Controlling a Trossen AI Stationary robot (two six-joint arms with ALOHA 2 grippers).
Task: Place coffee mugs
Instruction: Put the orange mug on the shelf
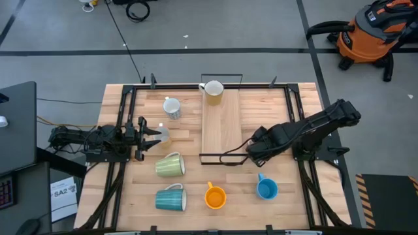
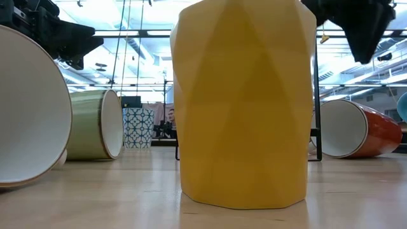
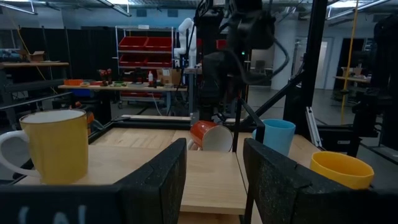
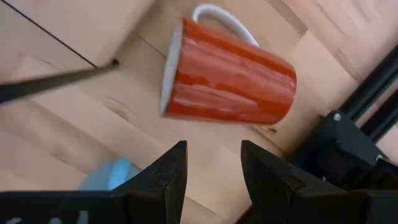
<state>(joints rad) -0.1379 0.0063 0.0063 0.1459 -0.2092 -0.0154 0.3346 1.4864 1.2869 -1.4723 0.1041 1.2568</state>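
Red mug point(image 4: 227, 81) on its side on the wood table point(image 1: 274, 104), white inside, white handle. At about 4 o'clock from the middle of the table, just past the near right corner of the long wood board point(image 1: 221, 124). Right gripper point(image 4: 211, 155) just above it, claw part open, nothing in between the two fingers, no touch on the mug. In the top view, red mug hidden under that arm.

Blue mug point(image 1: 266, 189) upright at 5 o'clock, near the red one. Orange mug point(image 1: 215, 196) upright at 6 o'clock, close to the front edge, big in the low view. Teal mug point(image 1: 171, 198) on its side at 7 o'clock, and green mug point(image 1: 170, 165) on its side right behind it, nearer the middle. White mug point(image 1: 172, 108) at 10 o'clock. Tan-yellow mug point(image 1: 213, 91) upright at 12 o'clock, on the far end of the board.

Thin black wire frame point(image 1: 225, 158) along the near end of the board.

Left gripper point(image 1: 151, 134) at 9 o'clock, well above the table, pointed at the board. Claw part open too, empty, with the board and the red mug in sight past the fingers point(image 3: 158, 180).

Off the table, at 1 o'clock, an orange shop vacuum point(image 1: 369, 32) on the grey floor.
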